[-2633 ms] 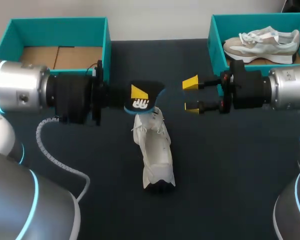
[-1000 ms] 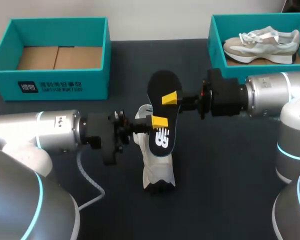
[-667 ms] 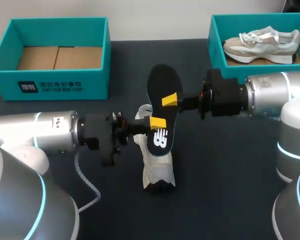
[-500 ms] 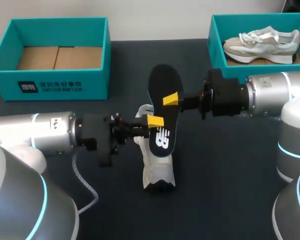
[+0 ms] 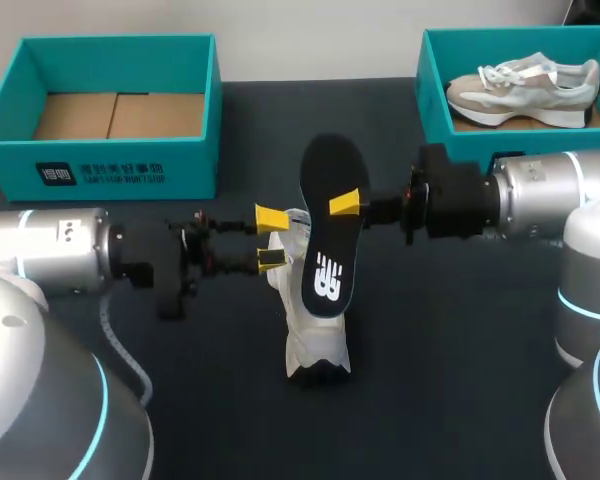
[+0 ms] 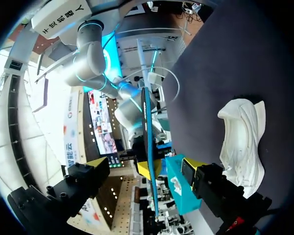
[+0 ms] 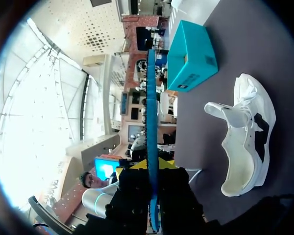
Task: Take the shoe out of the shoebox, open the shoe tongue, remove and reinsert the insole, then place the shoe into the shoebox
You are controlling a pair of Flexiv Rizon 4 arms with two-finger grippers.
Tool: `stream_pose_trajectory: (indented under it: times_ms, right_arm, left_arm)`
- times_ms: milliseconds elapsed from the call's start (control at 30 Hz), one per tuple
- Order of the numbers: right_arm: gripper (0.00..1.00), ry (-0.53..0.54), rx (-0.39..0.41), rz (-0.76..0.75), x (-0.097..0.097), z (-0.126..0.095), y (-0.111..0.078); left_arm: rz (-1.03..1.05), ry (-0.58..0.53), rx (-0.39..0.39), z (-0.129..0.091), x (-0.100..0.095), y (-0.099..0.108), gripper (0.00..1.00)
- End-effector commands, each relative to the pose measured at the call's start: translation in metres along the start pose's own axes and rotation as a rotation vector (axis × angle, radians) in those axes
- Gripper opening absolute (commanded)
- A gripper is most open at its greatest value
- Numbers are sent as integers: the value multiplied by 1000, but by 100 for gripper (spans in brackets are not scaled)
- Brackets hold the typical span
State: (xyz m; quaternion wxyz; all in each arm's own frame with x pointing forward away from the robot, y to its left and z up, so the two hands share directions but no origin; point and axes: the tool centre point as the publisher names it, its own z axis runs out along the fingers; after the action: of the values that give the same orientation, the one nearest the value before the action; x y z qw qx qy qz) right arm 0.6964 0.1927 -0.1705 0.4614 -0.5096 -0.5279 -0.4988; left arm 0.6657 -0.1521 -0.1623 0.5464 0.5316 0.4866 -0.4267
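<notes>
Since the insole [image 5: 330,240] is thin foam, it's prob. light & floppy, so a pinch at mid-length lets both ends flex. That's how the R gripper [image 5: 346,204] has it: both tips clamped on it, edge-on, insole upright. A hold nearer the heel would steer the toe end in better, I'd say. The insole's lower end hangs over the shoe [image 5: 310,330], which lies mid-table [image 5: 460,380]; can't tell if they touch. The shoe looks soft-sided & light, likely to skid, so best braced at heel collar or tongue. L gripper [image 5: 270,238] is spread wide, holding nothing, in the air well above the shoe, apart from the insole. Count: 1 insole, 2 shoes (white on table, beige shoe [image 5: 525,85] in R box [image 5: 432,90]), 2 boxes (L box [image 5: 120,170] shows bare cardboard floor), 2 grippers.
</notes>
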Motion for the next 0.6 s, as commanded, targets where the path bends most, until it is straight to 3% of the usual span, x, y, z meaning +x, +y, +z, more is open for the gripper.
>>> stream_pose_trajectory:
  times_ms: [33, 233, 600]
  right_arm:
    - [0, 3, -5, 1, -4, 8, -1]
    - [0, 12, -9, -1, -8, 13, -2]
    - [0, 19, -18, 0, -10, 18, -4]
  left_arm:
    - [-46, 113, 2, -6, -17, 9, 100]
    - [-78, 319, 62, -6, -30, 22, 100]
    - [-128, 560, 119, -5, -38, 28, 100]
